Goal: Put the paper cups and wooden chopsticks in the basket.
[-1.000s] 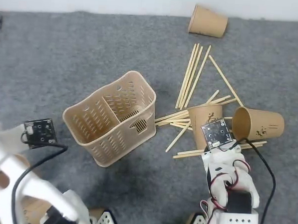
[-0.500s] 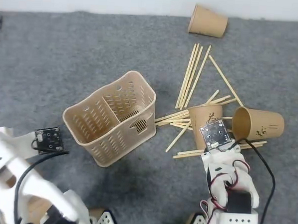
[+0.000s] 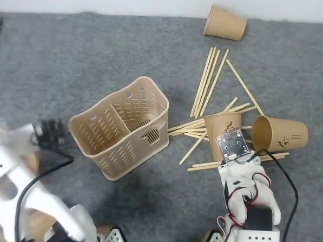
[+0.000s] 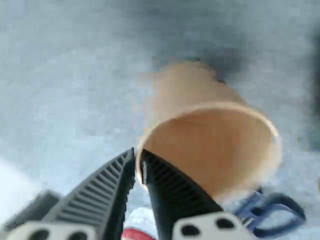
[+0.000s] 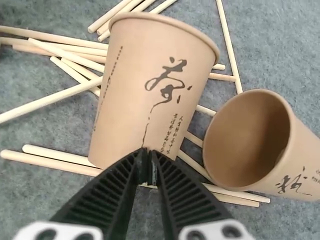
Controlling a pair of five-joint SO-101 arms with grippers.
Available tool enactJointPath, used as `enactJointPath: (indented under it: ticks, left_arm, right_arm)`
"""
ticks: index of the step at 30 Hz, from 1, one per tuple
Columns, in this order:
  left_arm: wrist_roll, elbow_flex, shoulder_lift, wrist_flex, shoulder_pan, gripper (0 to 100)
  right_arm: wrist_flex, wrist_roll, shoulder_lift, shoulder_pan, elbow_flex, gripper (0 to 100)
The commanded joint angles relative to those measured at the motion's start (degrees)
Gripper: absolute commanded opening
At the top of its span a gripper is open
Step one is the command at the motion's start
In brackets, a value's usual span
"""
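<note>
Left end effector, right end effector closed

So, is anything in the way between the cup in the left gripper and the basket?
Nothing visible. The left gripper pinches the paper cup by its rim, and only bare grey carpet lies between that arm and the basket. The cup would need to clear the basket's wall.

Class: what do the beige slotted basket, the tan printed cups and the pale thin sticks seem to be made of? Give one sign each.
Beige slotted basket: likely moulded plastic, smooth, even slots.
Tan printed cups: paper, matt, thin rolled rim.
Pale thin sticks: probably bare wood or bamboo, unvarnished look.
</note>
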Motion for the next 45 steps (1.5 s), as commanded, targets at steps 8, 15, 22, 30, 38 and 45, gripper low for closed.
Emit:
enactJointPath:
  ticks: [8, 15, 22, 30, 38, 45]
  left_arm:
    - [22.95, -32.57, -0.26, 24.26, 15.91, 1]
    - [37.1, -48.75, -0.18, 28.48, 28.22, 1]
    - [46.95, -54.37, -0.44, 28.57, 35.96, 1]
    - [57.85, -54.37, -0.53, 28.57, 46.15, 1]
    - [73.32, -59.65, -0.62, 28.57, 57.41, 1]
    - [81.49, -59.65, -3.78, 28.75, 59.16, 1]
  right_arm:
    - [-0.48, 0.62, 0.4, -0.22, 0.26, 0.8]
    - [-0.48, 0.62, 0.4, -0.22, 0.26, 0.8]
    - [-0.48, 0.62, 0.4, -0.31, 0.26, 0.8]
    - [-0.48, 0.62, 0.4, -0.31, 0.35, 0.8]
    - [-2.77, 0.7, 0.4, -0.4, 2.11, 0.8]
    - [-4.18, 0.18, 0.4, -0.4, 0.35, 0.8]
